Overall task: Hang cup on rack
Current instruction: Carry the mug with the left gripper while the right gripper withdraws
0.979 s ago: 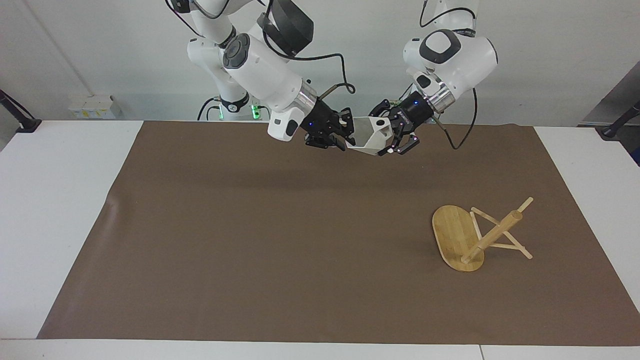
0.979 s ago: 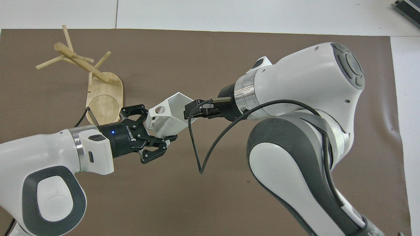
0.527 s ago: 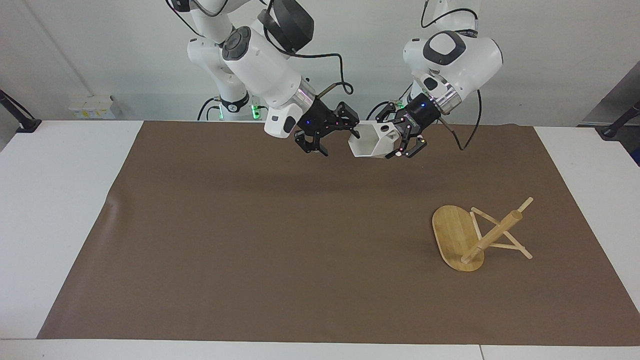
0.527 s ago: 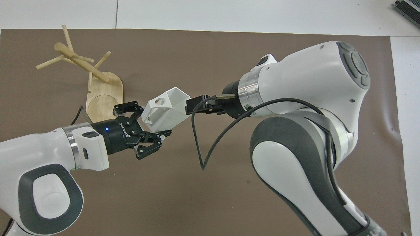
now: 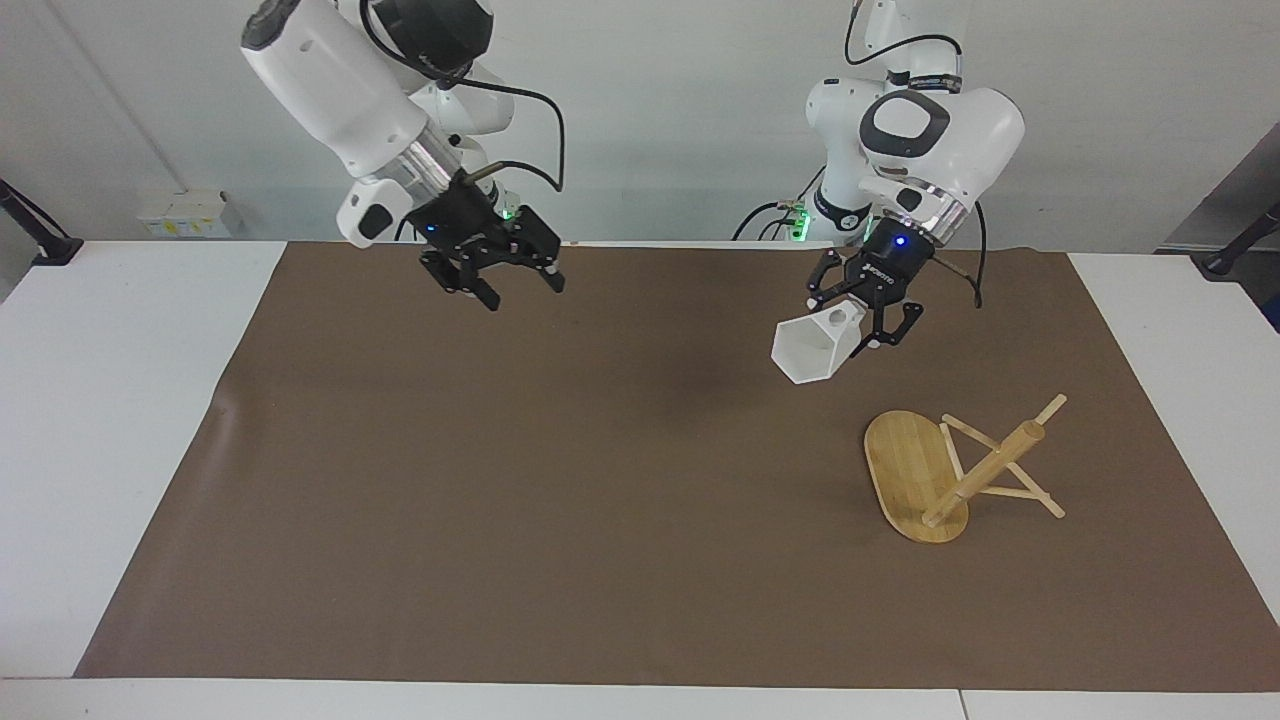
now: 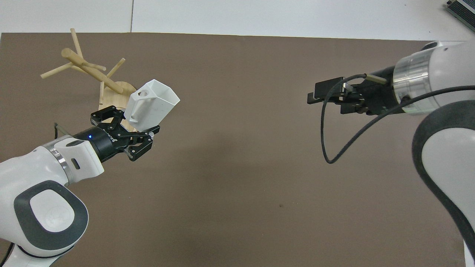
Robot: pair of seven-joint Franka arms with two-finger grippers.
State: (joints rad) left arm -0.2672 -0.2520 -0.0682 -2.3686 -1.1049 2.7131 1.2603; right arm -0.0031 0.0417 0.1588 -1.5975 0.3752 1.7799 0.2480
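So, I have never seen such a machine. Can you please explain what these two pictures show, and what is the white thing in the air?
These are two white robot arms at a table, each ending in a black two-finger end effector. One picture looks at the robots from across the table; the other looks down from above their own end.

On the table lies a brown mat. On it, toward the left arm's end, the light bamboo mug rack stands upright, its oval base flat and its pegs pointing sideways.

The white thing is a small angular white cup. The left end effector holds it by the bottom end, in the air over the mat beside the rack, with the cup's mouth tilted.

The right end effector holds nothing; it hangs open over the mat at the right arm's end.
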